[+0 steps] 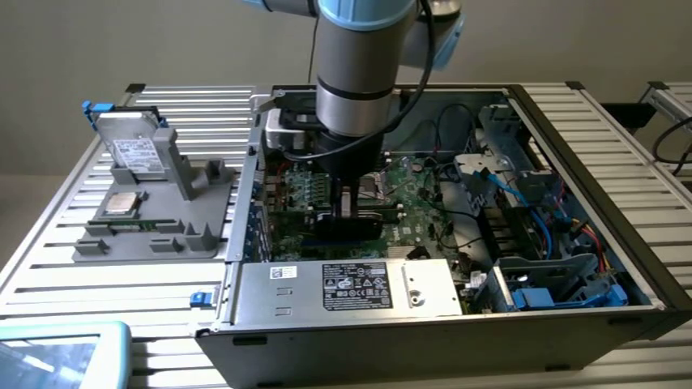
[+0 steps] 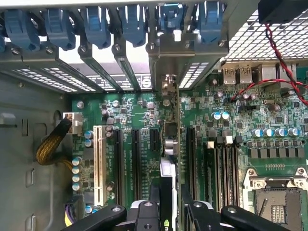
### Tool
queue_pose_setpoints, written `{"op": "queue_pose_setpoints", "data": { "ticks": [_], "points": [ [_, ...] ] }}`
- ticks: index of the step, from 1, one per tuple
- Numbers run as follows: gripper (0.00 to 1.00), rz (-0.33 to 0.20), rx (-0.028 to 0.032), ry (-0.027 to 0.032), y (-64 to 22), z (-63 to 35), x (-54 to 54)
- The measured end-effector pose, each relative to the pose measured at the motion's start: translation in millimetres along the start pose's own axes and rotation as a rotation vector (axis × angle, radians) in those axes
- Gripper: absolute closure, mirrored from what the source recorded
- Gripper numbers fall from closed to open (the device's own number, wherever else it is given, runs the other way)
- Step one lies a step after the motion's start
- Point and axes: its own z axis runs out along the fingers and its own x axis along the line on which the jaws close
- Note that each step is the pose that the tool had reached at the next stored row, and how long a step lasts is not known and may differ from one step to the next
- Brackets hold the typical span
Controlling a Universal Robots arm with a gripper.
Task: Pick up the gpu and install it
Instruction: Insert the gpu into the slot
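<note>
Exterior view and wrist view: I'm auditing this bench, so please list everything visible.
computer case: one, black, open, exterior view's centre and right
motherboard: one, green, inside case
metal box: one, silver, black label, case's near edge
gpu: one, black-and-green, held edge-on above motherboard slots
holder: one, grey, exterior view's left
hard drive: one, silver, standing in holder
table: one, silver slats, under case and holder
gripper: one, black, shut on gpu
arm: one, silver and light blue, over case

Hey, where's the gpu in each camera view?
Exterior view: the gpu hangs in the gripper inside the open case, just over the motherboard.
Wrist view: the gpu stands edge-on in the gripper, over the expansion slots.
Shared landmark: the green motherboard.
</note>
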Motion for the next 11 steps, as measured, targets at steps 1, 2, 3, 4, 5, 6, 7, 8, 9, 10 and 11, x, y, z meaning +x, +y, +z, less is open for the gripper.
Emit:
{"op": "queue_pose_setpoints", "data": {
  "ticks": [1,2,3,4,5,6,7,8,9,10,11],
  "points": [
    [0.73,0.000,0.0000,0.0001,0.6,0.0,0.1],
    [0.73,0.000,-0.0001,0.0002,1.1,0.0,0.1],
    [0.73,0.000,-0.0002,0.0003,1.1,0.0,0.1],
    [0.73,-0.001,-0.0001,0.0003,1.2,0.0,0.1],
    [0.73,-0.001,-0.0001,0.0003,1.4,0.0,0.1],
    [0.73,-0.001,0.0000,0.0003,1.5,0.0,0.1],
    [0.73,-0.002,0.0002,0.0004,1.5,0.0,0.1],
    [0.73,-0.002,0.0002,0.0004,1.6,0.0,0.1],
    [0.73,-0.002,0.0003,0.0004,1.6,0.0,0.1],
    [0.73,-0.002,0.0003,0.0004,1.6,0.0,0.1],
    [0.73,-0.002,0.0003,0.0004,1.6,0.0,0.1]
  ]
}}
